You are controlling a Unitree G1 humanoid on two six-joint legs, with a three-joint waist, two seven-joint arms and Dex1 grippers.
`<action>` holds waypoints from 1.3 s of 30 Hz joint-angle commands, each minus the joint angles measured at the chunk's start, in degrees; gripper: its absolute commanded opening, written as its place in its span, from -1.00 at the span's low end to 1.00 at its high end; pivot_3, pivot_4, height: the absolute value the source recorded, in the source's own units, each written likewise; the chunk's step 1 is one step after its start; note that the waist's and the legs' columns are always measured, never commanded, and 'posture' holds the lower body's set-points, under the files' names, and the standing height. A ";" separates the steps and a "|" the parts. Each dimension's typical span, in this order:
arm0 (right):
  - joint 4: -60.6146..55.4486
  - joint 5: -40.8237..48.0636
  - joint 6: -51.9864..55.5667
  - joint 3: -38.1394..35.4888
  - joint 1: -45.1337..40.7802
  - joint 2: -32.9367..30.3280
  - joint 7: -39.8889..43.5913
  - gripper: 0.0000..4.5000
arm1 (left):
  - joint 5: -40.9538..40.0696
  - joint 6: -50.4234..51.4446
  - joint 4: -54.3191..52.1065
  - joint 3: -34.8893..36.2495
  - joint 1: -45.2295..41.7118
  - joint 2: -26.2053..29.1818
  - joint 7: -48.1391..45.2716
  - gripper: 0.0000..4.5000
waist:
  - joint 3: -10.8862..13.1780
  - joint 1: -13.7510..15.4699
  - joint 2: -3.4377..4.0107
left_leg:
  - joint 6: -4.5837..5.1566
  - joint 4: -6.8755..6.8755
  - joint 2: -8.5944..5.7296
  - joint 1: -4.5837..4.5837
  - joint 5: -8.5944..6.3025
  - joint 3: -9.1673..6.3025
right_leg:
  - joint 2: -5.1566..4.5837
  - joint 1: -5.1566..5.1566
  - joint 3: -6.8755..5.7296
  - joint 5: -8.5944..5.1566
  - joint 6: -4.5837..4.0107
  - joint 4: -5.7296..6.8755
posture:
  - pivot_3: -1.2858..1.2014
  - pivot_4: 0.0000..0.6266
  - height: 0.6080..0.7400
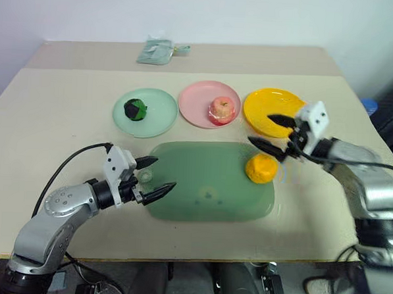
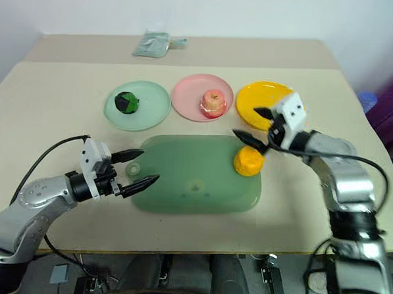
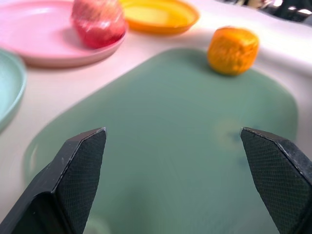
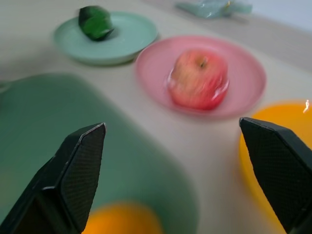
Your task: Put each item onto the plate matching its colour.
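A dark green ball [image 1: 136, 109] lies on the mint green plate [image 1: 157, 124]. The pink-red apple [image 1: 221, 111] sits on the pink plate [image 1: 195, 101]. Beside them, the yellow-orange plate [image 1: 263, 104] holds nothing. An orange citrus [image 1: 261, 169] rests at the far right corner of the large green tray [image 1: 201, 183]. My right gripper [image 1: 258, 130] hangs open just above and behind the citrus, over the near rim of the yellow plate, with nothing between its fingers. My left gripper [image 1: 165, 172] stands open at the tray's left edge, also holding nothing.
A crumpled pale green packet [image 1: 158, 51] lies at the back of the table. The three plates stand in a row behind the tray. A blue object [image 1: 369, 104] sits off the table's right edge.
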 commanded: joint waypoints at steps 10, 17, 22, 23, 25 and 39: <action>0.27 -5.21 2.73 3.67 3.47 3.84 -7.73 0.24 | -0.54 -1.05 0.57 -1.51 -2.14 0.10 -1.42 1.00 | -0.01 0.40 0.00 | 0.00 0.05 -0.03 0.00 0.00 -0.01 | -0.02 0.03 0.02 0.00 0.00 0.01 | 0.03 -0.52 1.00; 14.26 -9.27 2.90 0.13 -13.33 10.86 -22.02 0.23 | -0.74 -1.60 -1.35 -0.53 0.60 -0.33 -0.26 1.00 | 0.00 0.06 0.01 | -0.01 0.06 -0.03 -0.02 0.01 0.02 | -0.03 -0.02 0.03 0.00 0.00 0.03 | 0.03 -0.52 1.00; 41.93 -17.32 -6.45 1.59 -27.99 15.81 -31.96 0.23 | -0.31 -1.45 -2.99 -1.75 1.52 -0.98 0.62 1.00 | -0.01 0.47 0.00 | -0.04 0.04 -0.06 -0.09 0.02 -0.01 | -0.03 -0.07 0.00 0.00 -0.01 0.01 | 0.03 -0.52 1.00; 46.28 -18.29 -8.86 1.56 -29.87 16.49 -32.98 0.45 | -0.08 -1.54 -3.30 -1.74 1.92 -1.02 0.96 1.00 | -0.01 0.53 0.00 | -0.04 0.03 -0.07 -0.10 0.02 0.02 | -0.04 -0.08 0.01 0.00 -0.01 -0.02 | 0.03 -0.52 1.00; 52.28 -19.38 -13.77 0.95 -32.44 17.07 -33.81 0.87 | 0.36 -1.57 -4.09 -1.65 2.64 -1.33 2.14 1.00 | 0.00 0.46 0.01 | -0.04 0.01 -0.08 -0.16 0.02 0.04 | -0.07 -0.12 0.01 0.00 -0.01 -0.05 | 0.03 -0.52 1.00; 26.96 -6.25 -15.96 -7.51 -0.63 -3.04 0.93 0.98 | 8.42 -12.15 10.63 24.78 14.97 -2.74 16.21 1.00 | 0.02 0.54 0.08 | 0.10 0.00 -0.01 -0.17 -0.06 0.07 | -0.13 -0.05 -0.01 0.00 0.01 -0.20 | 0.03 -0.52 1.00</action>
